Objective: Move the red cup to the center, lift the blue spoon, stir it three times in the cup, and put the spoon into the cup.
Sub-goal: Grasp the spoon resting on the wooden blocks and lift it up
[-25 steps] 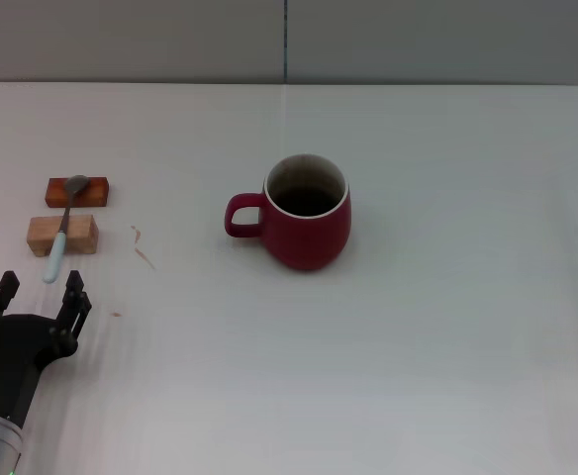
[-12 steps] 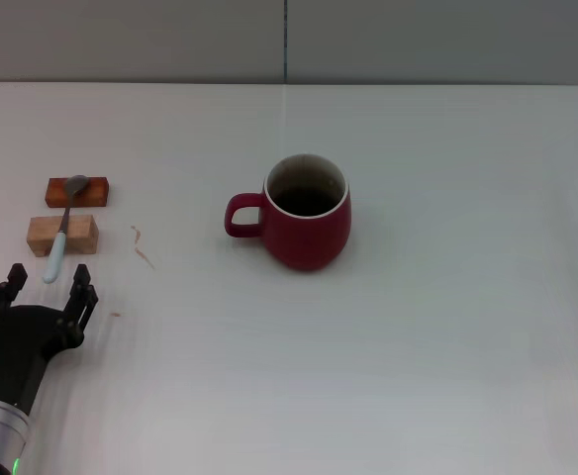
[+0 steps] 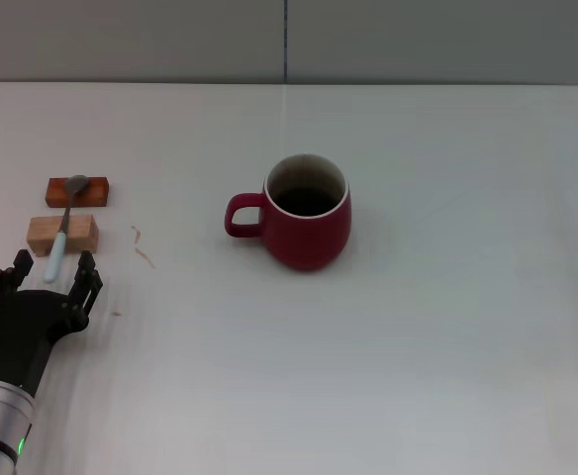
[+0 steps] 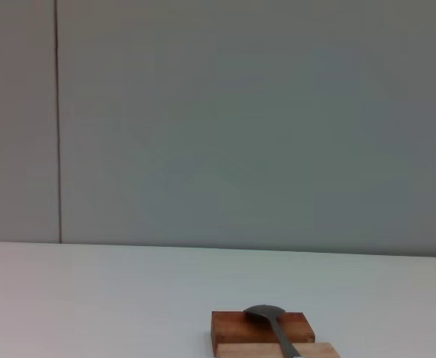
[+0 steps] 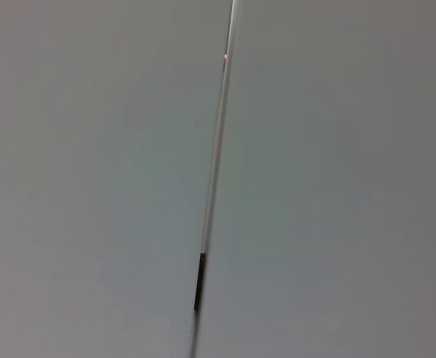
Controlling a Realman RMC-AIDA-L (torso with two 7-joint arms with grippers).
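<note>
The red cup (image 3: 307, 212) is seen upright near the middle of the head view, slightly above centre, on the white surface (image 3: 418, 346). Its loop handle is turned toward the left of the frame, and its pale rim rings a dark inside. Nothing is touching it.

The blue spoon (image 3: 63, 223) is found at the left edge of the head view, well apart from the cup. It is laid across two small wooden blocks: its grey bowl is rested on the reddish-brown block (image 3: 76, 192), the farther one, and its pale blue handle is carried over the light wooden block (image 3: 62, 236), with the handle's end pointing toward the lower left of the frame. In the left wrist view the spoon (image 4: 272, 324) is shown at the bottom edge, its bowl on the reddish-brown block (image 4: 261, 327), with a grey wall panel behind.

The left end effector (image 3: 45, 272) is placed in the lower left of the head view, just below the spoon's handle end. Its fingers (image 3: 88, 272) are spread apart, released and holding nothing, with the handle tip lying between them in the picture; contact cannot be told.

A few small brown marks (image 3: 143, 247) are seen on the surface just right of the blocks.

The right end effector is not shown in any view; only a grey wall with a seam is seen by the right wrist camera.
</note>
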